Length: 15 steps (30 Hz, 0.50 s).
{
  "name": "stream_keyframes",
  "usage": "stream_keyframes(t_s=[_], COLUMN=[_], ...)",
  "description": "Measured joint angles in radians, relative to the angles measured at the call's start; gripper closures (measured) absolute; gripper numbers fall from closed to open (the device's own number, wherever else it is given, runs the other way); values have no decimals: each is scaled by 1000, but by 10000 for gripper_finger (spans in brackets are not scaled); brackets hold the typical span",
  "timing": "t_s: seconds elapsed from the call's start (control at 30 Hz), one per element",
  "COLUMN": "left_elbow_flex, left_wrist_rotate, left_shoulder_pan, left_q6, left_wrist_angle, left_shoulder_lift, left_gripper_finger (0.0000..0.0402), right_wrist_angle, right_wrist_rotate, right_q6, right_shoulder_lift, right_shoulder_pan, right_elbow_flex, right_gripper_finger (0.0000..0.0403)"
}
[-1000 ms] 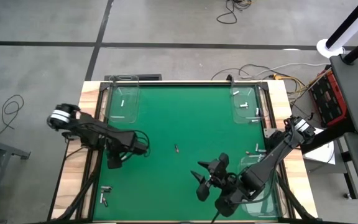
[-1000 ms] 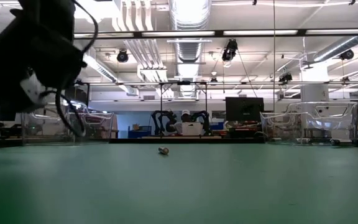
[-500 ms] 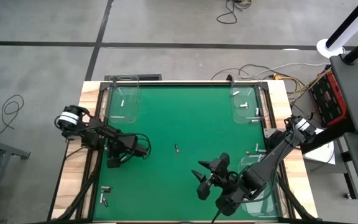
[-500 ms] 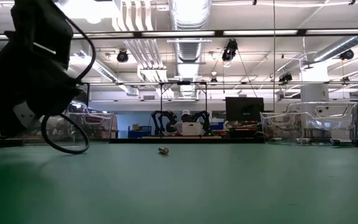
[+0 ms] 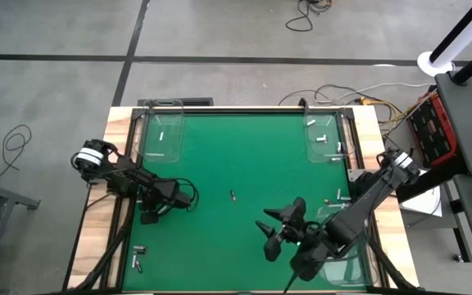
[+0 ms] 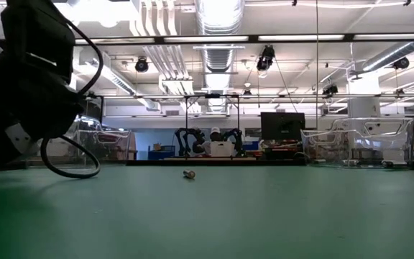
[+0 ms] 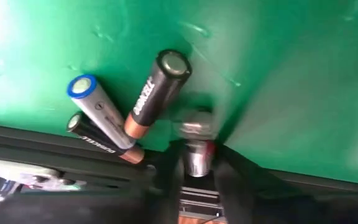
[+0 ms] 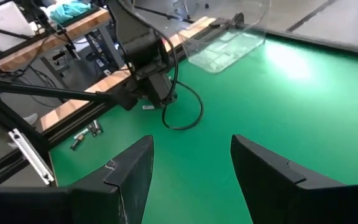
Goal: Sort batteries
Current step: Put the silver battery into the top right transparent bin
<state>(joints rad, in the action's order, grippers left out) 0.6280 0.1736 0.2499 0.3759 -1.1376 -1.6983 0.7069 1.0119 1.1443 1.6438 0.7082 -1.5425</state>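
We see the batteries scattered all over: one lone battery (image 5: 233,196) lies near the middle of the green mat (image 5: 244,164), the same one showing as a small lump in the low view (image 6: 189,173). A little cluster (image 5: 138,256) sits on the mat by the near-left corner, and in the left wrist view we catch three of them touching each other at the mat's edge, a copper-and-black cell (image 7: 155,93), a silver one with a blue cap (image 7: 98,109) and a second dark one (image 7: 101,141). More whitish ones rest in the far-left clear tray (image 5: 161,133) and the far-right clear tray (image 5: 324,135), and one lies on the mat by the right edge (image 5: 328,201). The left gripper (image 5: 150,215) hangs low at the mat's left side; we cannot tell how its fingers stand. The right gripper (image 5: 279,232) hovers over the near-right part of the mat, its fingers (image 8: 124,177) spread wide, holding nothing.
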Motion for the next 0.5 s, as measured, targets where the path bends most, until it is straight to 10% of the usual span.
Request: stream_keyframes(t_s=[0.5], left_elbow_flex=[162], left_wrist_rotate=[216], left_shoulder_pan=[69], left_q6=[114], left_wrist_angle=[-144], left_shoulder_lift=[284], left_gripper_finger=[375], right_wrist_angle=[283], right_wrist_rotate=[-16], right_q6=[-95], right_shoulder_lift=[-191], right_shoulder_pan=[0], right_elbow_flex=[7], right_gripper_finger=[197])
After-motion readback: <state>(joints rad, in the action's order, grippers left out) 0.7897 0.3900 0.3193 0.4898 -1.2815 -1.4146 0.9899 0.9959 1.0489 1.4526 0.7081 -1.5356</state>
